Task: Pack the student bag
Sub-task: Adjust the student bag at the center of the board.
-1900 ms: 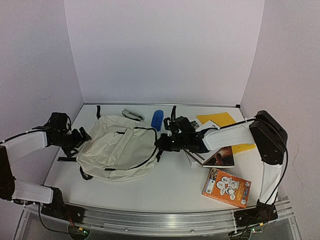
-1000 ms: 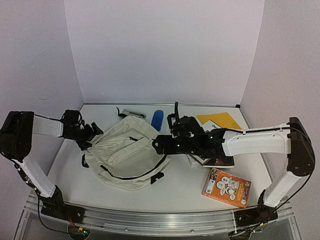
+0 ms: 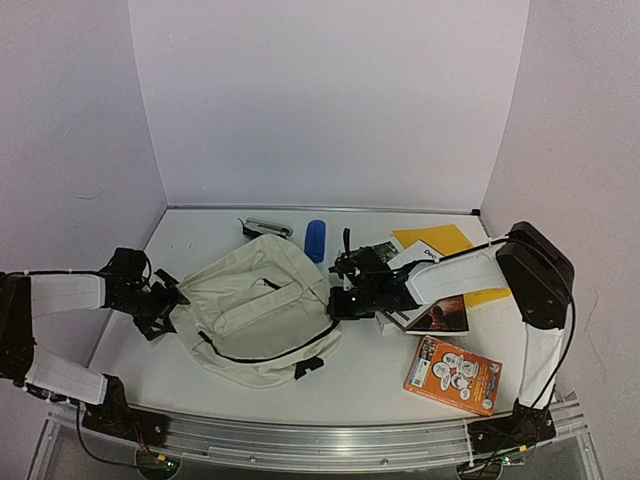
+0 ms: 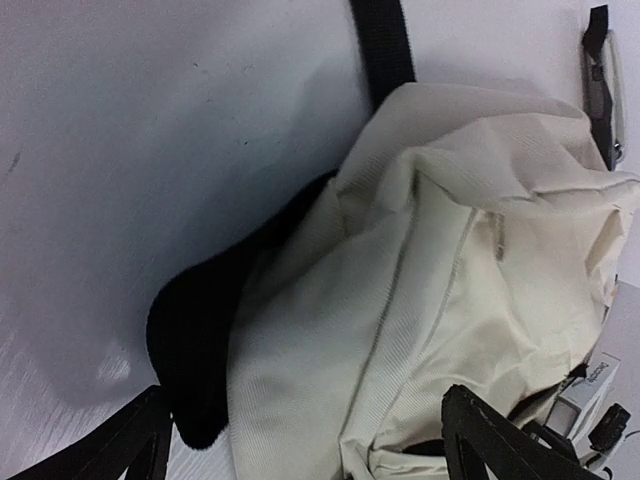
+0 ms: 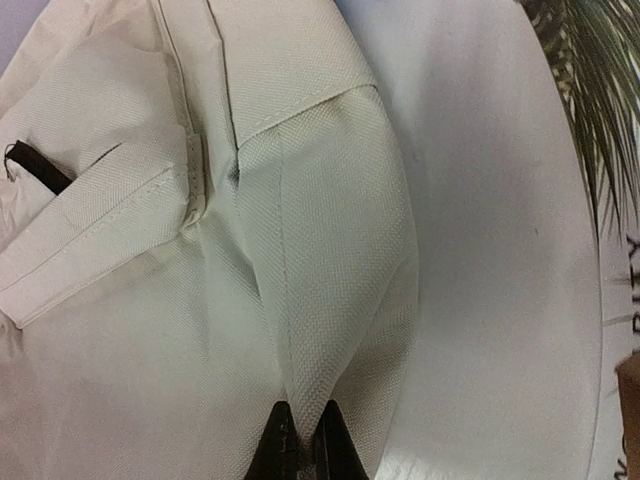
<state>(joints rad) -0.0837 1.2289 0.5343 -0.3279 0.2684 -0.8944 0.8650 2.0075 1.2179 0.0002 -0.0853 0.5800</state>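
I've got the bag [image 3: 262, 312] flat on the table, left of centre, lying diagonal with its front face up. Cream soft fabric, rumpled. The front pocket [image 3: 250, 305] sits mid-panel. A black zipper [image 3: 255, 358] curves along the near edge; I can't tell if it's open. A black strap [image 3: 244, 228] trails off the far corner. In the left wrist view, black padding [image 4: 200, 350] shows under one edge.

Matt, coarse-woven cloth student bag [image 5: 300, 250]
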